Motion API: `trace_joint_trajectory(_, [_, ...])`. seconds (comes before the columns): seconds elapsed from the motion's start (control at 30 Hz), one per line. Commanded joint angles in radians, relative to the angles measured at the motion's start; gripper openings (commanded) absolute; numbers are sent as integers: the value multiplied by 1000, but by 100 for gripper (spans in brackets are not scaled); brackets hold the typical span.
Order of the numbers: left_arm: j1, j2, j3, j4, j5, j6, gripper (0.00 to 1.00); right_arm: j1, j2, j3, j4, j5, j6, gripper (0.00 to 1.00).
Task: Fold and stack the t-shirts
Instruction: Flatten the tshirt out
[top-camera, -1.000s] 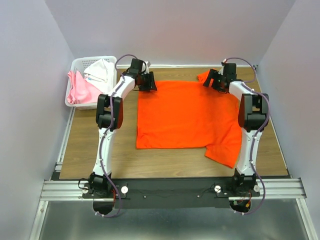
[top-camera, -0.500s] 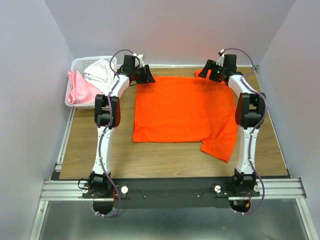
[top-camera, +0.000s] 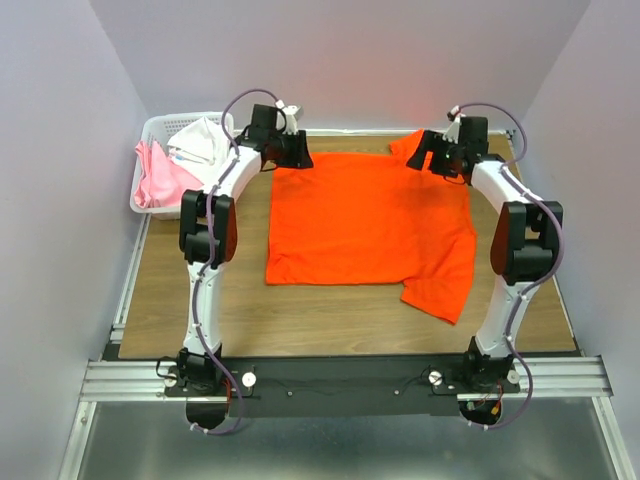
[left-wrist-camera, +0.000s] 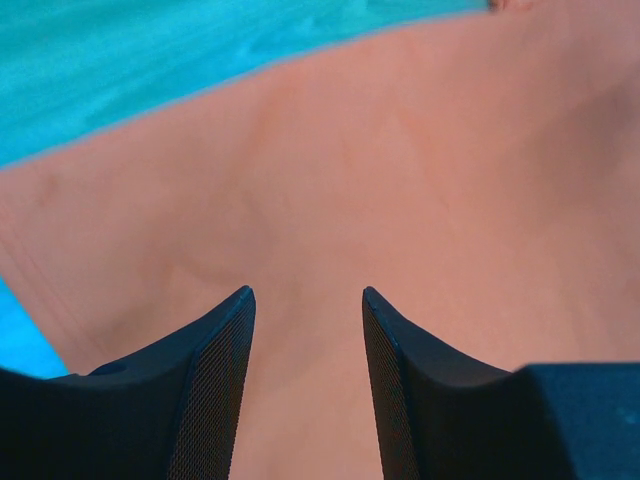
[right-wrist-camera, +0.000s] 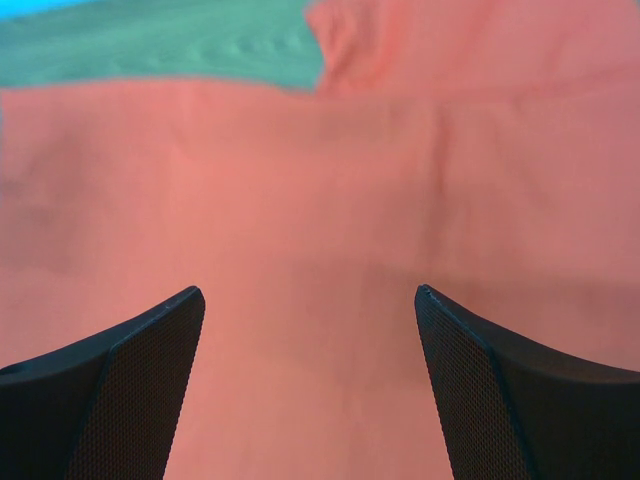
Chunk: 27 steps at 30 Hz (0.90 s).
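A bright orange t-shirt (top-camera: 365, 220) lies spread flat on the wooden table, one sleeve folded out at the near right. My left gripper (top-camera: 297, 158) hovers over its far left corner, jaws open and empty, orange cloth (left-wrist-camera: 380, 200) below them. My right gripper (top-camera: 432, 160) hovers over the far right corner by the other sleeve, jaws wide open and empty over the cloth (right-wrist-camera: 310, 200). A pale pink t-shirt (top-camera: 160, 180) and a white t-shirt (top-camera: 200, 140) lie bunched in the basket.
A white plastic lattice basket (top-camera: 152, 127) stands at the far left of the table. Bare wood (top-camera: 190, 300) shows left of and in front of the orange shirt. Grey walls close in on three sides.
Both grippers pulled the shirt's far edge toward the back wall, then rose off it. The shirt now lies flatter and a little farther back. The right arm has swung outward.
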Motion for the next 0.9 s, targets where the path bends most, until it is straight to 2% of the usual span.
trace_joint_trajectory(0.0, [-71, -83, -98, -102, -123, 94, 55, 0, -82, -152, -49, 85, -17, 92])
trace_joint_trajectory(0.17, [-113, -164, -259, -94, -255, 35, 54, 0, -155, -306, -51, 114, -14, 92])
trace_joint_trajectory(0.33, [-113, -193, -353, -71, -316, -5, 54, 0, -148, -345, -52, 135, -13, 92])
trace_joint_trajectory(0.63, [-113, -132, -348, -87, -376, -21, 54, 0, -48, -304, -72, 152, 3, 92])
trace_joint_trajectory(0.87, [-102, -43, -270, -100, -381, -44, 54, 0, 42, -238, -85, 157, 0, 91])
